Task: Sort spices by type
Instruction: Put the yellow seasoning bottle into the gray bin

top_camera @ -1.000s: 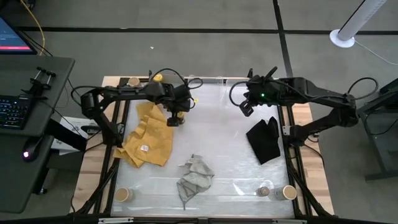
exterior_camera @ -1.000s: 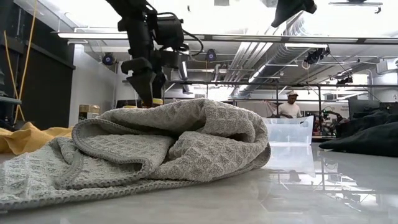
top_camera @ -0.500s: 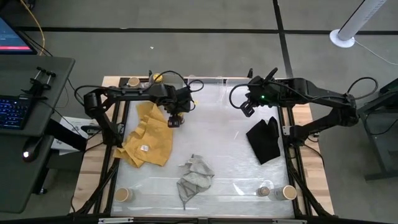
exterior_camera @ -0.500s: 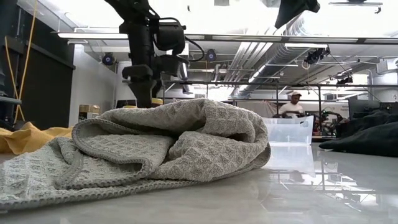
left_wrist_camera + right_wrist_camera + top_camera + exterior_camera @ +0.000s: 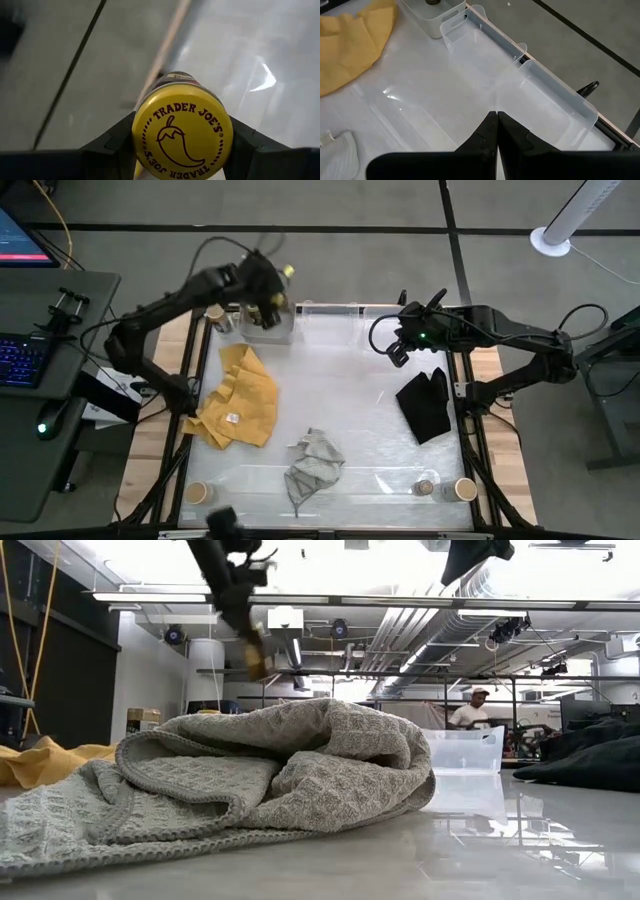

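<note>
From the left: one tan jar (image 5: 199,492) stands at the counter's (image 5: 350,390) near-left corner, another tan jar (image 5: 214,312) at the far-left corner. One yellow cloth (image 5: 238,395) lies spread on the left side. Above a grey bin (image 5: 268,330) at the far edge, the left pincer (image 5: 272,292) is clamped on one dark jar with a yellow lid (image 5: 182,131), lifted off the counter. One grey cloth (image 5: 314,462) sits crumpled mid-front. The right pincer (image 5: 497,120) hovers with fingers together near two clear bins (image 5: 520,82). One black cloth (image 5: 426,402) lies right; one tiny clear jar (image 5: 425,487) and a third tan jar (image 5: 465,489) stand near-right.
</note>
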Action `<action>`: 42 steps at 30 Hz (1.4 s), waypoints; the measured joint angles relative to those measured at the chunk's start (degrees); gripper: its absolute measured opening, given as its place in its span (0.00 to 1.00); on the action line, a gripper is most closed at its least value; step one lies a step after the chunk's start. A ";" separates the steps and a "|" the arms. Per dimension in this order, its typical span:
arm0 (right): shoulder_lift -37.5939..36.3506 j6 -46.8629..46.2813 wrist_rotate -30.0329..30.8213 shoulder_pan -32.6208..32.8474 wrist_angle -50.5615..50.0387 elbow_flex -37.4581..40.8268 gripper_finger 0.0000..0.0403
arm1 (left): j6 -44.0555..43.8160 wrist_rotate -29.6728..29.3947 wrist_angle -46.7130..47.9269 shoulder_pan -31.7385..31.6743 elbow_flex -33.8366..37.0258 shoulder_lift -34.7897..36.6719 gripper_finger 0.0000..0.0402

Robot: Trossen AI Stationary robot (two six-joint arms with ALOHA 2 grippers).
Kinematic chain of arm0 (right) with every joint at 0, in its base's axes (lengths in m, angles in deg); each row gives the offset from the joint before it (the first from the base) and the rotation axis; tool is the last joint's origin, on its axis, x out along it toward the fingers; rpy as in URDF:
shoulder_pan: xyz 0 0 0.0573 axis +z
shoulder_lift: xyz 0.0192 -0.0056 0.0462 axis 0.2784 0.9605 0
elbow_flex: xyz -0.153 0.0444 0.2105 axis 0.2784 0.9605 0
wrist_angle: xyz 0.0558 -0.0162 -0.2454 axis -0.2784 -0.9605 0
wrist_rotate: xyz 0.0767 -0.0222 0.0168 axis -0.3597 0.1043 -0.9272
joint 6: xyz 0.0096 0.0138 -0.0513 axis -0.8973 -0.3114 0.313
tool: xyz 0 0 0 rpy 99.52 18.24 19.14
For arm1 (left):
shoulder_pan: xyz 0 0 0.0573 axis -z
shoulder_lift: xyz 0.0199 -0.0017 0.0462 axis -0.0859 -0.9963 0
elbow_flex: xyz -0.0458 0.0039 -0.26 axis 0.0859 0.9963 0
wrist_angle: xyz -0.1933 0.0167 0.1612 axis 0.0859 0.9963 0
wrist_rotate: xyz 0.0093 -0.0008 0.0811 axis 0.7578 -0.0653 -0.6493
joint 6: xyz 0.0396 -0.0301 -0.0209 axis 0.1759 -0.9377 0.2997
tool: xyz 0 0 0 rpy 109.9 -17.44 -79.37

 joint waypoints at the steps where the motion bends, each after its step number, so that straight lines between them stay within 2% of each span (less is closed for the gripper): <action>1: 0.00 -0.14 0.00 0.00 0.04 0.00 0.00 | -1.18 0.58 1.32 -2.24 0.18 -0.48 0.46; 5: 0.00 -1.29 0.00 0.00 0.02 0.00 0.00 | -6.70 4.41 6.01 -9.30 1.40 -4.52 0.46; 10: 0.00 -1.37 0.00 0.00 0.56 0.00 0.00 | -9.80 8.97 3.35 -10.80 2.74 -9.07 0.46; 20: 0.00 -2.52 0.00 0.00 0.61 0.00 0.00 | -11.84 -0.22 2.01 -10.07 2.97 -16.29 0.50; 28: 0.00 -2.52 -0.01 0.00 0.69 0.00 0.00 | -13.43 -0.34 1.33 -10.05 3.04 -18.45 0.53; 42: 1.02 -2.51 -0.02 0.00 1.08 -0.02 0.00 | -13.16 -0.28 1.69 -10.27 1.88 -19.01 0.74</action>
